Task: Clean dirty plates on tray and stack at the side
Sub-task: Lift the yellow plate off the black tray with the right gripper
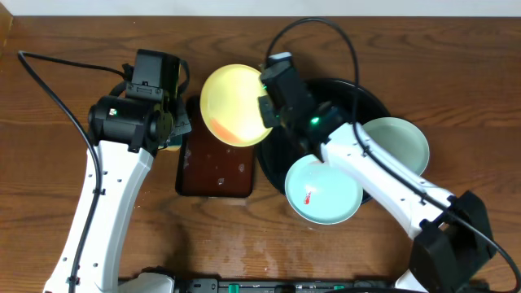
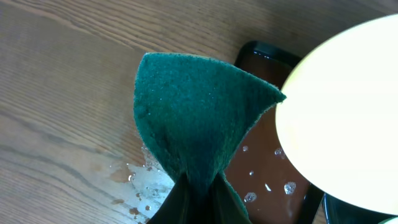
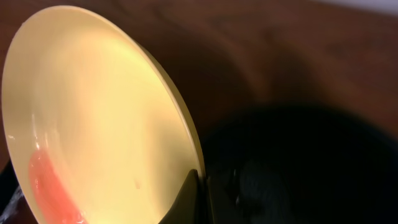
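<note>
At top centre of the overhead view, the right gripper point(image 1: 265, 104) is clamped shut on the right rim of the yellow plate point(image 1: 234, 104). It holds the plate tilted above the upper end of the brown rectangular tray point(image 1: 216, 175). A red-orange smear point(image 1: 220, 129) lies at the plate's lower left. To the left, the left gripper point(image 2: 198, 196) pinches a folded green scouring pad point(image 2: 196, 124) just beside the plate; contact cannot be told. On the black round tray point(image 1: 362, 91) a plain mint plate point(image 1: 400, 145) sits at right. A smeared mint plate point(image 1: 323, 191) lies at its lower left rim.
</note>
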`<action>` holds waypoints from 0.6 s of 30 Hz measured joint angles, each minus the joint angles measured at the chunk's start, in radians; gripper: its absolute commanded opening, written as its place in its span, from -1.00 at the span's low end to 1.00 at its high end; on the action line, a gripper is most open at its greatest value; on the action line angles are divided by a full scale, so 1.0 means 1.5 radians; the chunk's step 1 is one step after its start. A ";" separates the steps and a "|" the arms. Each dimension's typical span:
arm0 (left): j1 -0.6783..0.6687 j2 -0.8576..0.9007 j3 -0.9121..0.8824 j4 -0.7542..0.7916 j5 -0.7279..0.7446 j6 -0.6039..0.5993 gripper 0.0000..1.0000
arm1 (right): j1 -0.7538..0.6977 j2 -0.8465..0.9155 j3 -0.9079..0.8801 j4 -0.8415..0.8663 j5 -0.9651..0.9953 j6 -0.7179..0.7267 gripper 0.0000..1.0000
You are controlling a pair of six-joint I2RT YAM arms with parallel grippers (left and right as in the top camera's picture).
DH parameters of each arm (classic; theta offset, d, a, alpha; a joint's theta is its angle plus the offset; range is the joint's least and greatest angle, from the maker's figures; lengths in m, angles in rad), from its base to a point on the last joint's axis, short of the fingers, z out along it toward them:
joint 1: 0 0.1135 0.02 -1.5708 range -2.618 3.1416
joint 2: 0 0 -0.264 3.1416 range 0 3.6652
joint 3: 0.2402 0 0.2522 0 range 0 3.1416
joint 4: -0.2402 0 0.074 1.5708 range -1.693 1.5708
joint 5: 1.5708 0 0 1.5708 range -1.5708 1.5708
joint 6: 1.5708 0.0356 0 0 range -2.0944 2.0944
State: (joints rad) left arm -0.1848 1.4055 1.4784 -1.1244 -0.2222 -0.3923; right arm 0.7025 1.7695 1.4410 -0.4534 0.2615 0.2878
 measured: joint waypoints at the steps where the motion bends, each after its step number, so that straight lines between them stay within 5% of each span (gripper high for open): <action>1: 0.000 0.000 0.000 -0.001 -0.001 0.000 -0.85 | 0.011 0.000 0.000 0.013 0.019 -0.019 -0.98; 18: 0.000 0.000 0.000 -0.003 -0.009 -0.001 -0.85 | 0.138 0.000 0.000 0.173 0.280 -0.364 -0.98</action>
State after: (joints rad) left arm -0.1848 1.4055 1.4784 -1.1294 -0.2359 -0.3931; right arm 0.9092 1.7695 1.4410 -0.1944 0.6819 -0.2581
